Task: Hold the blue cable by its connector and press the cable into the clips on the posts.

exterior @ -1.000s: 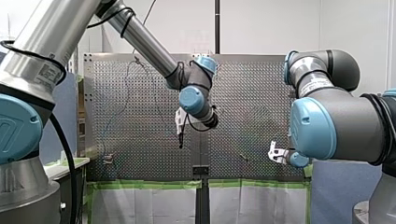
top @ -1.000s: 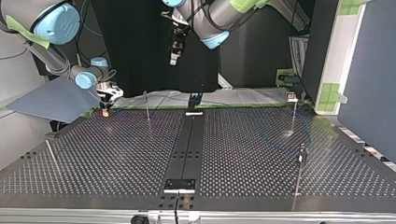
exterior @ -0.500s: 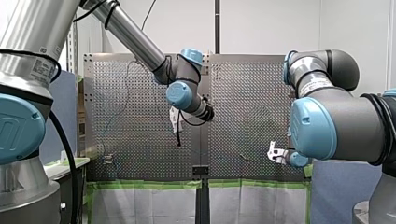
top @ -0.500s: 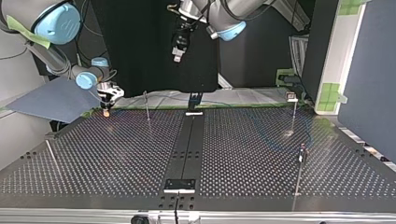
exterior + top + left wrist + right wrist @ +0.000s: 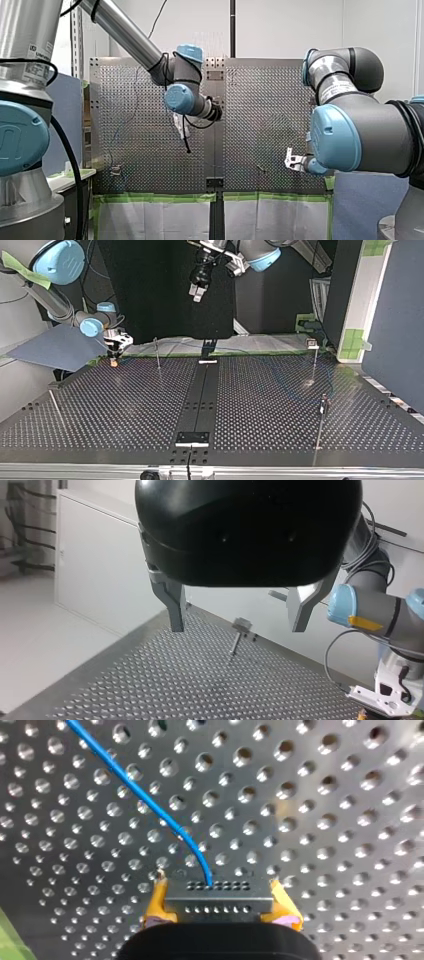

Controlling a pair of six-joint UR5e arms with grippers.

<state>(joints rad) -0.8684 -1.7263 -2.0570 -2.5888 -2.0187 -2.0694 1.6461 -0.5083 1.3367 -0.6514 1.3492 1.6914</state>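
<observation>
Blue cable (image 5: 145,796): thin, likely limp and light, so take it at the rigid connector (image 5: 216,901) only. It trails off from the connector over the upright panel. Right end effector (image 5: 217,892) clamped on the connector, yellow pads (image 5: 156,902) on either end. Left end effector (image 5: 237,607) spread wide, empty, well above the connector.

The upright perforated panel (image 5: 165,680) spreads out below and ahead of the fingers (image 5: 172,600) of the left gripper (image 5: 237,628), and a white cabinet (image 5: 100,575) stands beyond them, past the panel's far edge. A black strip (image 5: 200,395) runs down the panel's middle, green tape (image 5: 155,198) lines one edge, and a blue-grey sheet (image 5: 55,347) sits near the right gripper (image 5: 114,359).
</observation>
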